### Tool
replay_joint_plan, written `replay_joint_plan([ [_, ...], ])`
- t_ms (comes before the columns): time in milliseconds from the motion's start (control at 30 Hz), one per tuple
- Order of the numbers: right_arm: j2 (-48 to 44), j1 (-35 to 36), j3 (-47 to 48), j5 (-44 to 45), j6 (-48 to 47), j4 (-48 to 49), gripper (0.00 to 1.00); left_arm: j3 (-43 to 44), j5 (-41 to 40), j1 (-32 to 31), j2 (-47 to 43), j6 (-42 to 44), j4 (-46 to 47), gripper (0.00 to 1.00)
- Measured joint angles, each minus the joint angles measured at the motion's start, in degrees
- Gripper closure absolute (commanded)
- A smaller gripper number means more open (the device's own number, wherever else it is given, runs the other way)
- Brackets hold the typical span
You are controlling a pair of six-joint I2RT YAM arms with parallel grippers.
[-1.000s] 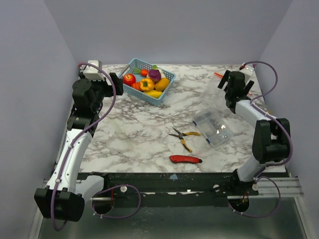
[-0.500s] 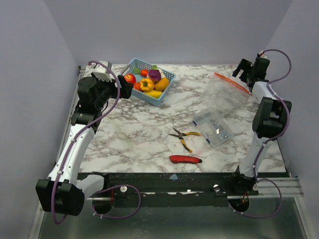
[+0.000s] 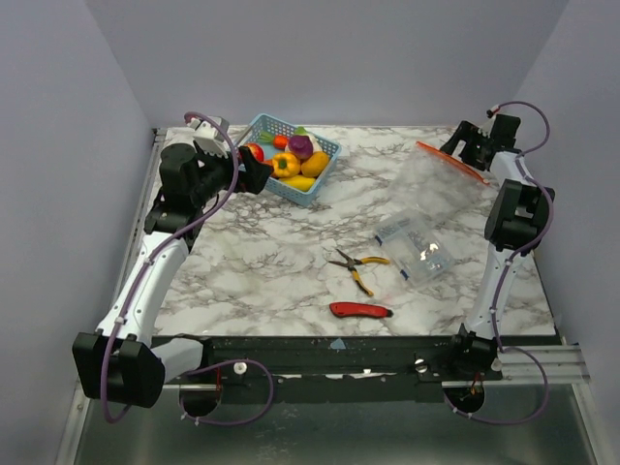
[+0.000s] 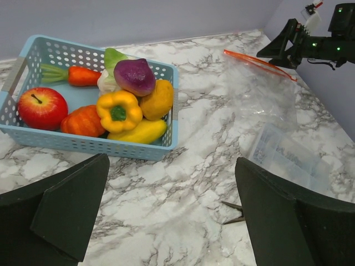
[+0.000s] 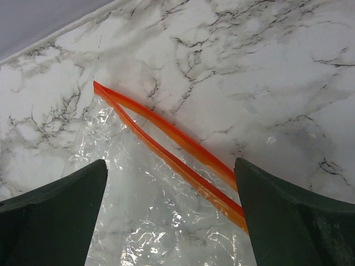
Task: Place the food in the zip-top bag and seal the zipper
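Observation:
The food (image 3: 289, 158) lies piled in a light blue mesh basket (image 3: 320, 184) at the back left: a red apple (image 4: 42, 108), a yellow pepper (image 4: 118, 110), a purple piece (image 4: 135, 77), a carrot (image 4: 83, 76). My left gripper (image 3: 260, 174) hovers open just left of the basket, nothing between its fingers (image 4: 172, 162). The zip-top bag (image 3: 441, 179) lies flat at the back right, its zipper (image 5: 166, 138) parted along the mouth. Above that mouth my right gripper (image 5: 170, 163) is open and empty, seen at the far corner (image 3: 463, 140).
A stiff clear packet (image 3: 414, 247) lies right of centre, with yellow-handled pliers (image 3: 356, 263) beside it and a red-handled utility knife (image 3: 360, 310) nearer the front edge. Walls close in the table on the left, back and right.
The left gripper has moved right, up to the basket. The right arm has swung back to the far right corner, over the bag's mouth. Both stayed open.

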Motion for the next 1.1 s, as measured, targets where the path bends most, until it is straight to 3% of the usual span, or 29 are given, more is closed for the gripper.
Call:
replay_joint_plan([
  [433,1.2,0.02,-2.86,-6.43,-8.48,0.7,0.17,1.51,2.86,-0.83,5.2,-0.81,-1.05,0.01],
  [633,1.18,0.83,-4.5,-5.75,-12.61,2.95,0.35,1.51,3.89,-0.85,5.92,-1.53,-1.16,0.02],
  [767,1.18,2.4,-4.61,-0.68,-16.92,3.13,0.45,1.53,4.09,-1.09,6.1,-1.68,-1.16,0.01],
  [933,1.18,5.09,-4.63,4.85,-20.28,3.54,0.65,2.14,4.68,-1.2,7.3,-1.99,-1.38,0.01],
  [1100,1.18,6.51,-4.59,7.8,-21.38,3.8,0.76,2.49,5.11,-1.38,7.61,-1.99,-2.01,0.01],
])
